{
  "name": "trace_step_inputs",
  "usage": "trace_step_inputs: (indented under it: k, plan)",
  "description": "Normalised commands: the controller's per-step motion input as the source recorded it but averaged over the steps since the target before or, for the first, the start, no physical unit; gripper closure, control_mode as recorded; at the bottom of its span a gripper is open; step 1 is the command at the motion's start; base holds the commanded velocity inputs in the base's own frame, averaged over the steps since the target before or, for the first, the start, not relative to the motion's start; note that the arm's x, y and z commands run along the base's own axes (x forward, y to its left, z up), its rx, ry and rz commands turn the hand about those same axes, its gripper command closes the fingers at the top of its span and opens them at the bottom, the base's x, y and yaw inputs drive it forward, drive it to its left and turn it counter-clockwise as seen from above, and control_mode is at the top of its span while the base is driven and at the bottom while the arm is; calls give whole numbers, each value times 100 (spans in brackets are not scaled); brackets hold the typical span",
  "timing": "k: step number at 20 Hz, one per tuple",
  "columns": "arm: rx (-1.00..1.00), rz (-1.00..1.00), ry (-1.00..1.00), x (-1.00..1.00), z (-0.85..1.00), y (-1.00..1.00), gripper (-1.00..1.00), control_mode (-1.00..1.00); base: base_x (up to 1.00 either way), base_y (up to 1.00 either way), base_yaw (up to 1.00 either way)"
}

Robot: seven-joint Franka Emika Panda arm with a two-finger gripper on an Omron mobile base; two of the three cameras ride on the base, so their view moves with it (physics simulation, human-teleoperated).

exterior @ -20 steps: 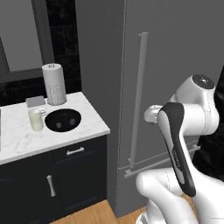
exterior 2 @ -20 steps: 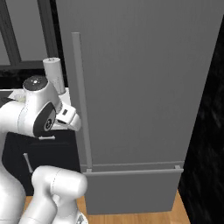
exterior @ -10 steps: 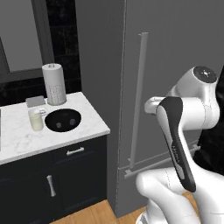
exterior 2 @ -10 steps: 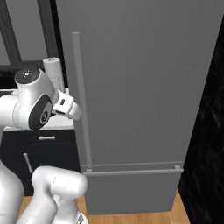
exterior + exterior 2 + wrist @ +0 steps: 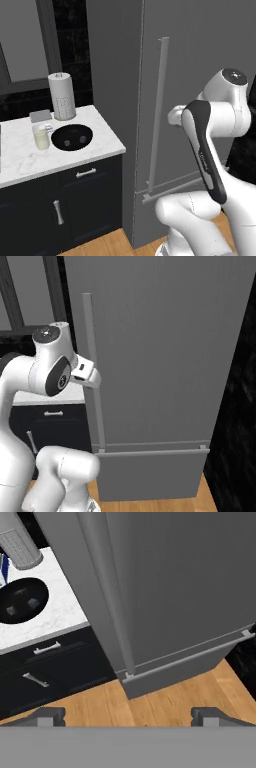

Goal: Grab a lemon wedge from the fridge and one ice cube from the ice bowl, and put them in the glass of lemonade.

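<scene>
Beside the closed fridge [image 5: 200, 70], the pincer [image 5: 129, 714] is hanging released near the bar handle [image 5: 93, 371], probably lining up to pull. Ice bowl [image 5: 72, 137] and glass of lemonade [image 5: 41, 136] are waiting together on the bench [image 5: 20, 162].

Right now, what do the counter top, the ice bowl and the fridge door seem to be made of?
The counter top looks like polished white marble, judging by its faint grey veins. The ice bowl seems to be glossy black ceramic or plastic; the look leaves this open. The fridge door looks like matte grey metal, flat and without reflections, with a matching bar handle.
</scene>
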Motion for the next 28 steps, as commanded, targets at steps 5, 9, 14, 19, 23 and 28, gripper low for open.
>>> trace_step_inputs:
  k: [5,9,14,19,23,28]
  plan:
    - [0,13,-11,4,0,-11,-100,-100,0,0,0]
    - [-1,19,-16,19,1,-12,-100,-100,0,0,0]
    - [-11,5,0,94,0,4,-100,-100,0,0,0]
    - [-4,0,1,96,-8,17,-100,-100,0,0,0]
    - [0,0,-5,47,-43,23,-100,-100,0,0,0]
    - [0,0,0,57,-28,23,-100,-100,0,0,0]
